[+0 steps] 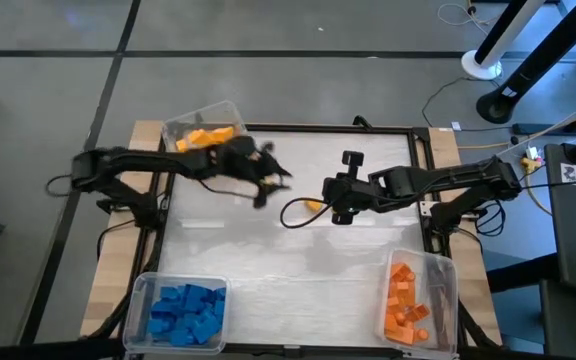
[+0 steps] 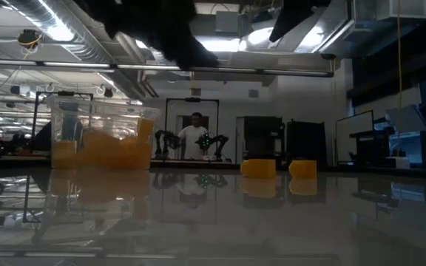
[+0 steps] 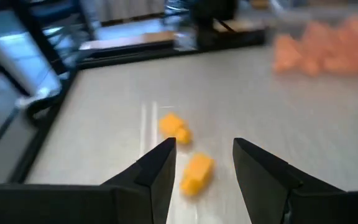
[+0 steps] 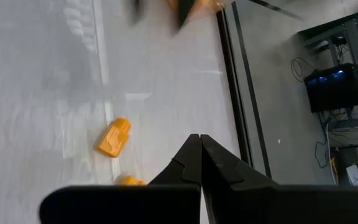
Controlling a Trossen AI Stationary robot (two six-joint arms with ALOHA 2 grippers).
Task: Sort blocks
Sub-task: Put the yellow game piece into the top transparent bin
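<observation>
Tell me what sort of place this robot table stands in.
Most likely a robotics lab or workshop. The low view shows exposed ceiling ducts and strip lights, a person standing at another pair of small robot arms in the background, and dark equipment racks along the wall.

Three clear bins [image 1: 438, 265] sit at the white table's [image 1: 298, 255] edges; a person [image 2: 195, 133] stands beyond.

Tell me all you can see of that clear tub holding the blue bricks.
The clear tub sits at the table's near left corner in the overhead picture. It looks like thin see-through plastic, rectangular with rounded corners, open on top and upright. A heap of blue bricks fills much of its floor. It rests partly on the white tabletop and partly over the wooden edge. Neither robot hand is near it; nothing else touches it.
</observation>
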